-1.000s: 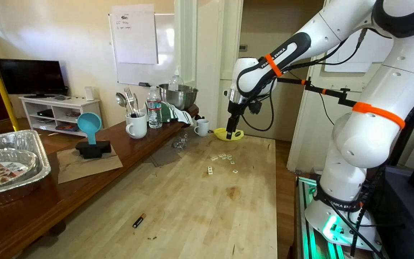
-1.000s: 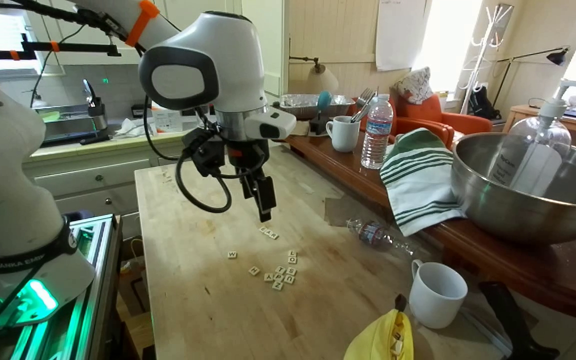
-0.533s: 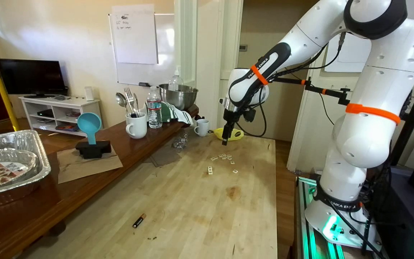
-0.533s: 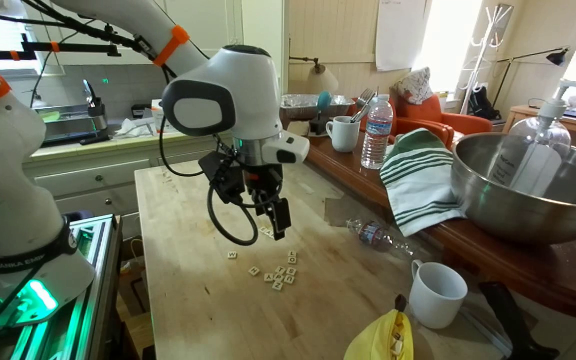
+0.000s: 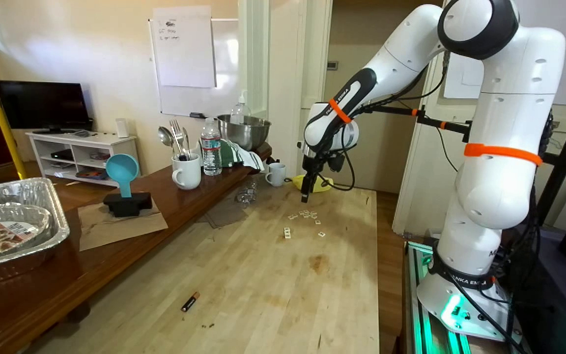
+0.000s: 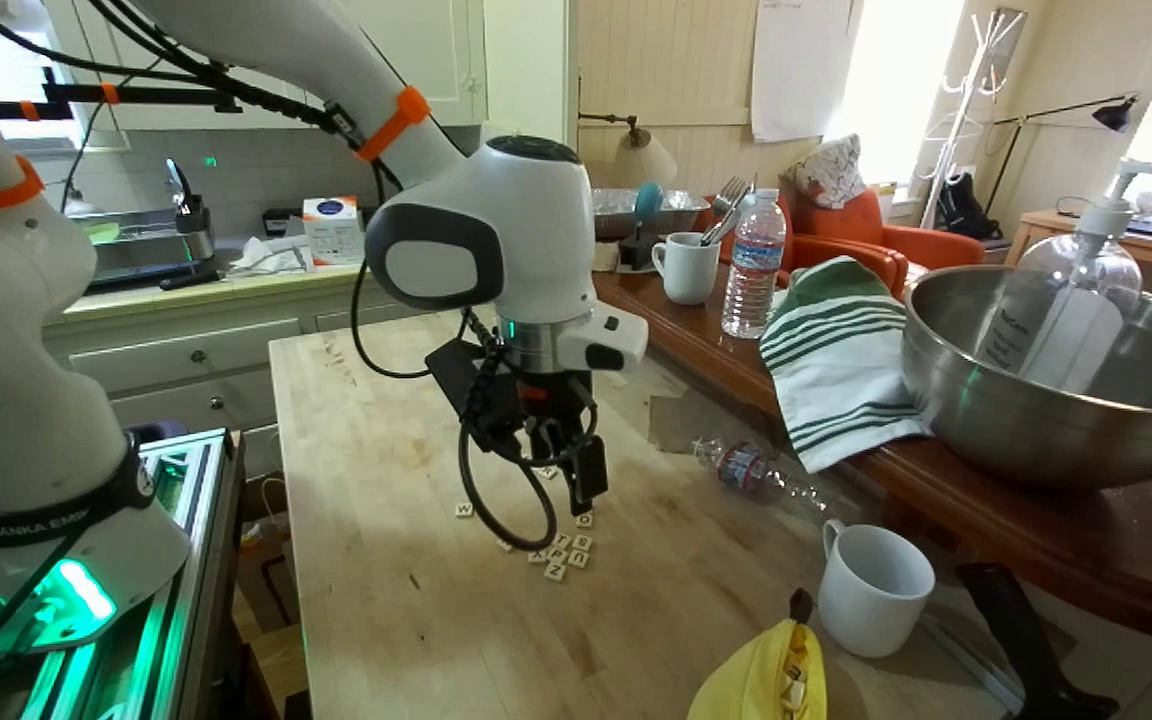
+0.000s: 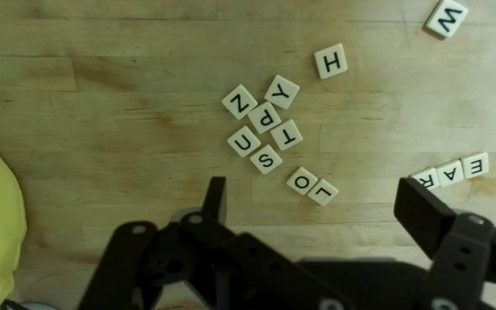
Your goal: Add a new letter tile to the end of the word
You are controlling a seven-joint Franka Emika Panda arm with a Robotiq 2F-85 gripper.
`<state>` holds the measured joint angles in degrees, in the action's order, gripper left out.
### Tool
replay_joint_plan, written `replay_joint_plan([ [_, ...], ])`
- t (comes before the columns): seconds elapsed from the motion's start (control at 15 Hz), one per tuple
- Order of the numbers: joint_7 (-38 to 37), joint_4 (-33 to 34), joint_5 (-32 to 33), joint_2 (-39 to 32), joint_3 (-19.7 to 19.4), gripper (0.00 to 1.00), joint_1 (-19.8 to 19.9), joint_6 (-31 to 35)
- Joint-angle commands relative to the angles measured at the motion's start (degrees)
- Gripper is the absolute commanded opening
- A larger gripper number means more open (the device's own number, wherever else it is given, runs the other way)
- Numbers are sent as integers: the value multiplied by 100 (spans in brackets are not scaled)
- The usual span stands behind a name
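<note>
Three cream tiles reading E, A, R form the word [image 7: 449, 173] at the right of the wrist view; a fingertip overlaps the R tile's lower edge in the picture. In an exterior view the word [image 5: 287, 233] lies flat on the table, while elsewhere the arm mostly hides it. Loose letter tiles lie to one side: the S tile [image 7: 266, 159], T tile [image 7: 286, 134], H tile [image 7: 331, 61], W tile [image 7: 447, 18] and several more. My gripper [image 7: 311, 193] hovers above the table, jaws wide apart and holding nothing. Between its fingers, below, appear the O tile [image 7: 302, 181] and L tile [image 7: 323, 192].
A yellow pouch [image 6: 766, 670] with pale pieces inside lies near a white mug [image 6: 876, 590]. An empty crumpled bottle [image 6: 751, 470] rests by the raised wooden ledge, which carries a steel bowl [image 6: 1056, 420] and a striped towel [image 6: 836, 360]. A battery [image 5: 190, 301] lies on the table.
The gripper has come down and shifted from above the word toward the loose tiles, now covering much of the word in an exterior view. No tile has moved.
</note>
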<state>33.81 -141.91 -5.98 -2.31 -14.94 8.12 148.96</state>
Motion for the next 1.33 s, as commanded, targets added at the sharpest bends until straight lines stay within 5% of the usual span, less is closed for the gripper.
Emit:
replay_joint_plan([
  [0.0,260,191,-469,-431,216,100,249,354],
  [0.2,265,238,-668,-625,366,71,388,569],
  [0.27,276,249,-710,-677,421,69,432,627],
  [0.87,232,383,-697,-1091,786,1,793,1143],
  [1.27,145,371,-608,-1160,947,0,942,1076],
])
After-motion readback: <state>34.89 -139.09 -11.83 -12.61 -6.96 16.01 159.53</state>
